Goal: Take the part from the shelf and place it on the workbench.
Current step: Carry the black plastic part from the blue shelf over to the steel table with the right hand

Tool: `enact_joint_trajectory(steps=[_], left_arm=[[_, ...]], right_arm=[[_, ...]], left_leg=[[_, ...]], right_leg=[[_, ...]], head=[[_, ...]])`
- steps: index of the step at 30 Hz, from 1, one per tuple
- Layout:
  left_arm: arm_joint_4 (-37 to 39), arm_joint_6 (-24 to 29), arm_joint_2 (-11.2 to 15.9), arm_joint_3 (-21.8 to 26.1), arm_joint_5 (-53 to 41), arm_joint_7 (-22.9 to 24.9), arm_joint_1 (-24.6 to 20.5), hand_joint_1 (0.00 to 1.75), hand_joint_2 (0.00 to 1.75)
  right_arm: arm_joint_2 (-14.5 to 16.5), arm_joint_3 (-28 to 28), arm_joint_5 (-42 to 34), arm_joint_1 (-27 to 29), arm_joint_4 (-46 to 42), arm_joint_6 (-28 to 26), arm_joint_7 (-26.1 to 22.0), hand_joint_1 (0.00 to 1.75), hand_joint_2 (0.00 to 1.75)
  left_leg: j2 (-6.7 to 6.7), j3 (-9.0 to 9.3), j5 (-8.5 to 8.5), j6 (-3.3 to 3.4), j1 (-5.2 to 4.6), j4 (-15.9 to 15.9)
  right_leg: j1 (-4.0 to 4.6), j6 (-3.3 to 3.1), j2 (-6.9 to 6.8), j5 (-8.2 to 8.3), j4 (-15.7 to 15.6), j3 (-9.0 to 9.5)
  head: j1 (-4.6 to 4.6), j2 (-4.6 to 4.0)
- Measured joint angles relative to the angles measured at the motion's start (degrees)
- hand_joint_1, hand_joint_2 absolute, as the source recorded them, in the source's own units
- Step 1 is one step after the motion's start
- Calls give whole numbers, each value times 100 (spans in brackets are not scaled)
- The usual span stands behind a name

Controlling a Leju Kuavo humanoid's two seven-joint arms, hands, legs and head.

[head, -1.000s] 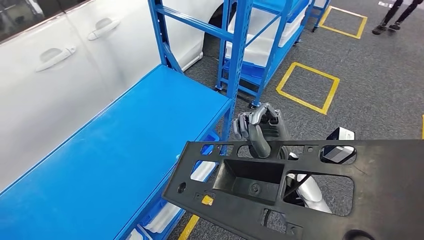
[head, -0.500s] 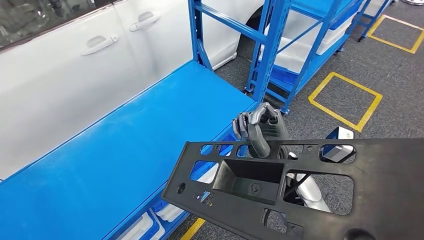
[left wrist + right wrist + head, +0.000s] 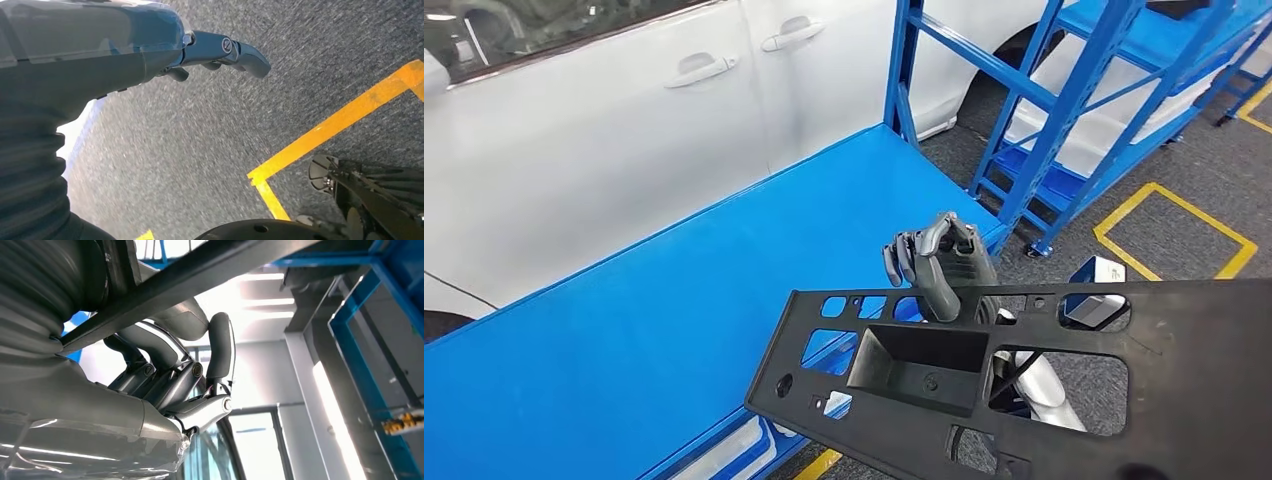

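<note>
The part [image 3: 1194,380] is a big flat black plastic panel with cut-outs and a sunken box, held up at the lower right of the head view, over the right front edge of the blue workbench [image 3: 624,330]. My right hand [image 3: 939,262] grips its far edge, fingers curled over the top. The right wrist view shows those fingers [image 3: 170,365] wrapped around the part's dark edge [image 3: 200,270]. My left hand [image 3: 215,47] hangs over grey floor with its fingers stretched out, holding nothing.
A white car's doors [image 3: 624,130] stand right behind the workbench. Blue shelf racks [image 3: 1074,120] with white bins rise at the back right. Yellow floor markings [image 3: 1174,230] lie on grey carpet to the right; another yellow line [image 3: 340,120] runs under my left hand.
The whole head picture has shifted right as the camera turned left: more of the workbench and car doors show. The part and my right hand keep their place in the picture.
</note>
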Motion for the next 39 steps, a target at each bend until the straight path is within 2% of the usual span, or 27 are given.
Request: enact_joint_trajectory(steps=[2,3,5,7,9,10,11,12,13,14,15,17,18,20,21,23,24,25,26,27,28,29,31,33,35,37,39], left_arm=[[0,6,-11,0,-13,18,-19,0,175],[0,10,-14,0,-16,24,-25,0,175],[1,21,-13,0,-11,27,-33,0,175],[1,27,-9,0,-1,18,-23,0,175],[1,28,-6,0,12,4,-12,0,175],[1,29,-5,0,18,-2,-16,0,175],[1,30,-4,0,24,-5,-20,0,175],[0,30,-4,0,30,-2,-22,0,175],[0,30,-4,0,34,7,-16,0,175],[0,30,-3,0,37,22,-1,0,175],[0,29,-4,0,39,42,24,0,175],[0,32,-5,0,51,71,73,0,175],[0,35,-5,0,60,75,86,0,175],[0,45,-8,0,85,68,82,0,175],[0,53,-10,0,96,62,79,0,175],[0,73,-14,0,110,45,66,0,175],[0,84,-14,0,115,35,61,0,175],[0,94,-14,0,119,21,57,0,175],[0,103,-14,0,124,7,52,0,175],[0,110,-14,0,128,-4,46,0,175],[0,115,-14,0,131,-15,38,0,175],[0,118,-15,0,135,-20,29,0,175],[0,117,-20,0,142,-36,12,0,175],[0,110,-26,0,146,-61,5,0,175],[1,98,-23,0,155,-72,1,0,175],[1,76,-16,0,166,-47,5,0,175],[1,51,-7,0,174,-15,10,0,175]], right_arm=[[0,4,1,21,-42,-7,-3,175,175],[0,6,2,37,-56,-8,-7,175,175],[5,12,7,55,-69,-4,-14,175,175],[26,19,7,42,-74,3,0,175,175],[42,24,2,12,-80,2,51,175,175],[44,25,-2,-5,-81,-2,86,175,175],[46,28,-7,-26,-80,-7,118,175,175],[50,35,-13,-52,-79,-13,146,175,175],[57,44,-20,-78,-79,-17,164,175,175],[64,54,-28,-104,-79,-22,176,175,175],[72,64,-38,-130,-79,-27,186,175,175],[78,77,-73,-162,-79,-27,180,175,175],[78,88,-97,-177,-72,-26,167,175,175],[78,117,-143,-215,-50,-22,137,175,175],[79,136,-162,-241,-34,-17,126,175,175],[79,161,-190,-286,-7,-4,107,175,175],[78,171,-198,-300,12,0,100,175,175],[78,179,-202,-305,31,1,94,175,175],[77,188,-202,-304,53,1,92,175,175],[77,196,-202,-303,74,0,92,175,175],[77,206,-202,-304,92,0,92,175,175],[77,214,-202,-305,103,0,91,175,175],[77,224,-202,-305,111,-2,87,175,175],[78,226,-202,-292,111,-7,84,175,175],[83,230,-202,-277,111,-10,84,175,175],[105,238,-199,-270,112,-13,85,175,175],[130,243,-197,-263,115,-22,88,175,175]], left_leg=[[-141,-24,26,-52,2,8],[-202,-41,42,-86,9,5],[-284,-69,70,-152,20,-10],[-72,-180,-65,-210,-2,187],[239,-480,-426,-261,-9,814],[305,-656,-602,-283,2,1194],[334,-779,-694,-300,8,1468],[356,-809,-687,-312,12,1558],[383,-728,-585,-318,15,1432],[441,-540,-420,-317,16,1108],[574,-304,-266,-309,12,697],[774,25,-99,-231,-4,118],[808,73,-92,-181,-14,21],[684,55,-80,-90,-15,7],[627,48,-68,-58,-9,-6],[529,40,-37,2,16,-32],[478,31,-29,21,18,-32],[421,21,-24,35,15,-29],[354,11,-21,42,11,-24],[279,3,-19,44,6,-17],[202,0,-16,43,2,-9],[124,2,-14,38,0,-2],[-10,-3,-2,17,-2,11],[-119,-33,25,-34,6,16],[-215,-57,61,-113,9,-8],[-77,-106,-1,-178,-12,55],[213,-334,-324,-229,-16,557]], right_leg=[[6,-48,214,188,-527,231],[12,-64,250,197,-609,259],[8,-103,120,237,-643,265],[-22,-170,-32,284,-714,291],[-26,-212,-193,304,-752,307],[-22,-220,-271,303,-749,304],[-19,-219,-348,301,-745,302],[-18,-215,-426,297,-742,301],[-19,-208,-498,291,-738,303],[-19,-195,-563,281,-732,309],[-9,-175,-616,267,-722,317],[28,-122,-698,224,-691,327],[49,-93,-739,206,-679,331],[57,-37,-829,180,-670,339],[45,0,-782,136,-628,334],[13,59,-529,-111,-276,192],[-1,80,-370,-307,74,35],[-6,87,-291,-489,464,-154],[-8,87,-258,-600,788,-317],[-7,80,-244,-606,948,-404],[-6,64,-227,-497,882,-384],[-5,38,-180,-302,606,-260],[-2,-34,53,76,-163,82],[9,-76,216,210,-580,246],[8,-102,165,228,-639,254],[-21,-157,77,281,-705,279],[-32,-201,-22,317,-746,295]], head=[[0,0],[0,0],[0,0],[-3,0],[-5,0],[-5,0],[-5,0],[-6,0],[-6,0],[-6,0],[-7,0],[-4,0],[-3,0],[0,0],[0,0],[0,0],[0,0],[0,0],[0,0],[0,0],[0,0],[0,0],[0,0],[0,0],[0,0],[-2,0],[-5,0]])
